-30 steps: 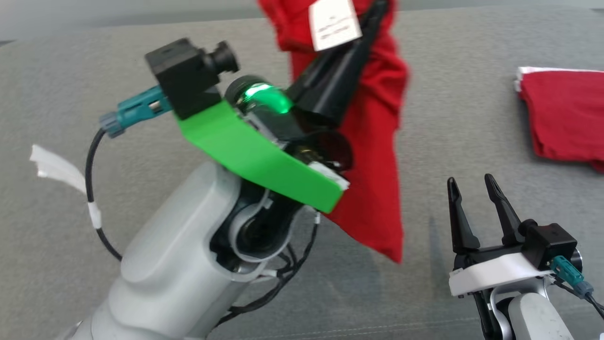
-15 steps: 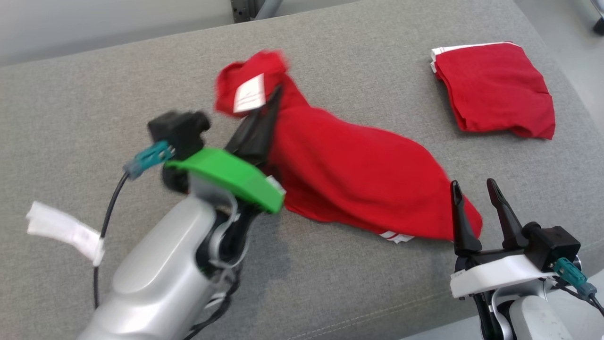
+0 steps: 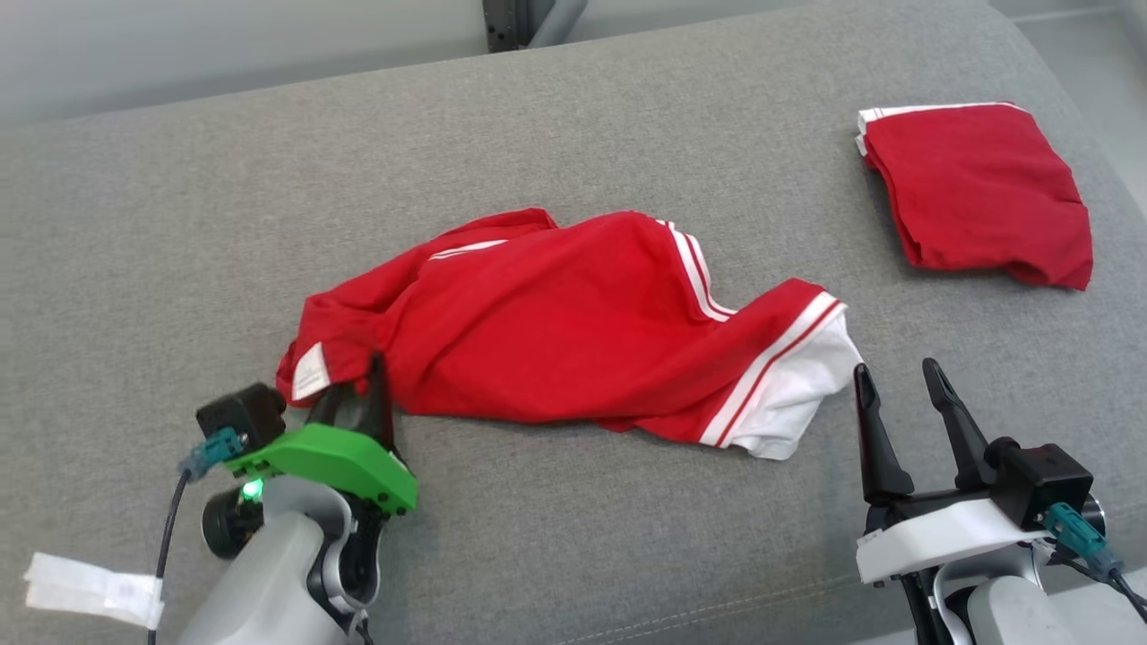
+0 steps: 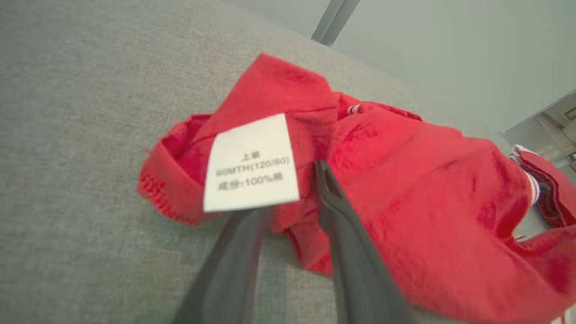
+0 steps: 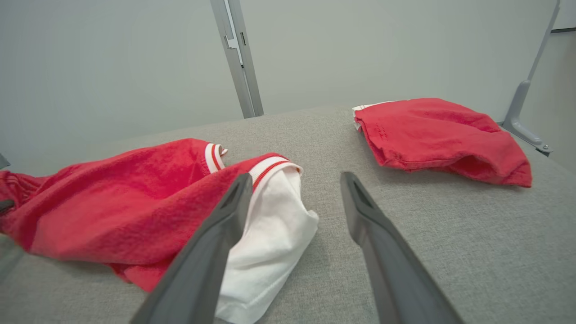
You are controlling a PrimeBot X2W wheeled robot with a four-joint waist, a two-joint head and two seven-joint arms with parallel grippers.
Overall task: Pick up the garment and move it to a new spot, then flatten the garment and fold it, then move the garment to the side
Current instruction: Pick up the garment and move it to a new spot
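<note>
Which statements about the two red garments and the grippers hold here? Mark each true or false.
The crumpled red garment with white striped trim lies on the grey fabric couch. True.
The folded red garment lies on the robot's left. False: far right.
The right gripper clamps cloth. False: it stands open and empty beside the white end.
A white printed label shows at the crumpled garment's end by the left gripper. True.

A white tag (image 4: 250, 164) sewn on the red garment (image 4: 405, 211) reads "60MTH(120/60)" and "100%", with blurred Chinese characters around them.
</note>
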